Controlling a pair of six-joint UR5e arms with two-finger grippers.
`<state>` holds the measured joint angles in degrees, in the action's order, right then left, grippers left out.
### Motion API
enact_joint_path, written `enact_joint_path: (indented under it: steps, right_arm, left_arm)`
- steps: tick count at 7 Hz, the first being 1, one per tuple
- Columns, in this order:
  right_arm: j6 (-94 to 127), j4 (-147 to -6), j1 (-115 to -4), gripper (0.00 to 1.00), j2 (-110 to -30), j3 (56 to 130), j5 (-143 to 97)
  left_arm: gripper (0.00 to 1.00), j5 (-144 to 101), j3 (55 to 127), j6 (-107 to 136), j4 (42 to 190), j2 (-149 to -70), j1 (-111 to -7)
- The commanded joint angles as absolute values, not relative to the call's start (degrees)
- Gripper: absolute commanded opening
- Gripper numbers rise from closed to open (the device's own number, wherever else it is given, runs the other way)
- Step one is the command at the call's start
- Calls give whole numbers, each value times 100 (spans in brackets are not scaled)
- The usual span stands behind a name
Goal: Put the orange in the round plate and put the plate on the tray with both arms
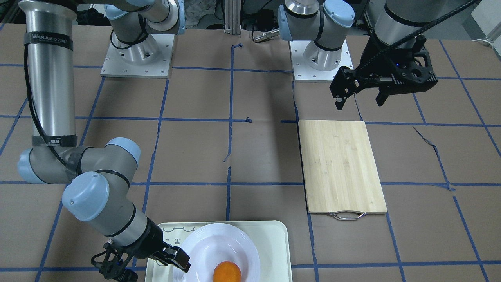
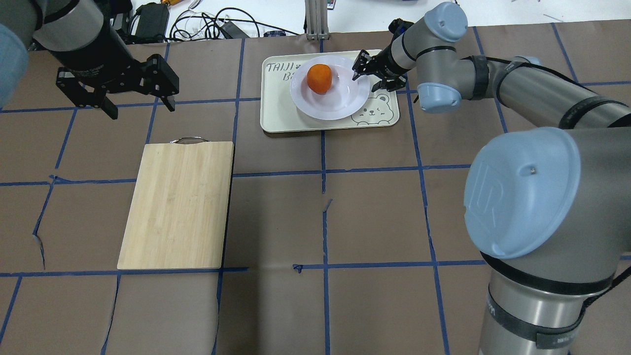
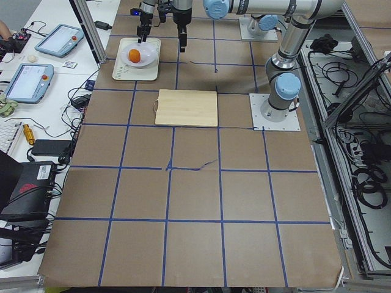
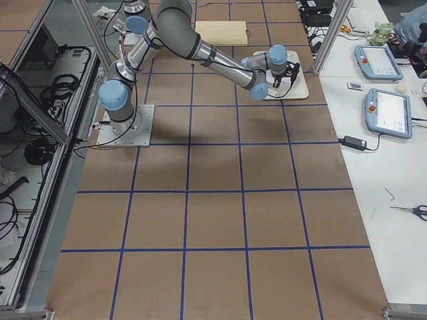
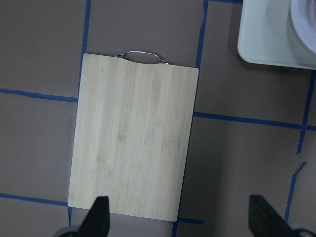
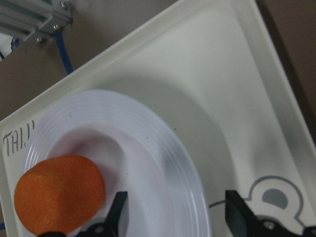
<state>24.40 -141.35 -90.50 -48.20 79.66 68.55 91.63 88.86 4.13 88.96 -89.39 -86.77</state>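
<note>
Orange point(image 2: 319, 79) sits in the round plate point(image 2: 345, 106), which rests on the tray point(image 2: 276, 108). Right gripper point(image 2: 364, 79) straddles the plate's rim, fingers spread; left gripper point(image 2: 142, 109) hangs released near the wooden cutting board point(image 2: 177, 204).

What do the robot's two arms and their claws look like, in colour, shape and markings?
The left arm and right arm are silver-grey tubes with light-blue round joint caps. A black cable runs down the right arm, under black straps with white lettering. The left claw and right claw are black, two-fingered.
</note>
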Motion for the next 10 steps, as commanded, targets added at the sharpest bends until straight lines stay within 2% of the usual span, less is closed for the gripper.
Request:
enact_joint_path:
  steps: [1, 2, 5, 6, 8, 10]
  right_arm:
    - [1727, -12647, -9044, 100, -5402, 7438, 7818]
    - [1462, -11577, -9053, 100, -5797, 7227, 8188]
    - [297, -8896, -9114, 100, -7588, 7312, 8716]
    - [-67, -8399, -9114, 100, -8046, 7426, 8745]
    - [-378, -8594, -9114, 100, -8428, 8048, 8745]
    - [-361, -8806, -9114, 100, -8481, 8164, 8867]
  left_arm:
    - [100, 9184, 8886, 413, 8886, -8904, -8675]
    - [100, 9193, 8886, 413, 8894, -8886, -8675]
    - [100, 9193, 8903, 413, 8895, -8886, -8666]
    - [100, 9202, 8903, 413, 8903, -8886, -8666]
    - [100, 9202, 8912, 413, 8930, -8886, -8666]
    - [100, 9202, 8903, 413, 8921, -8886, -8666]
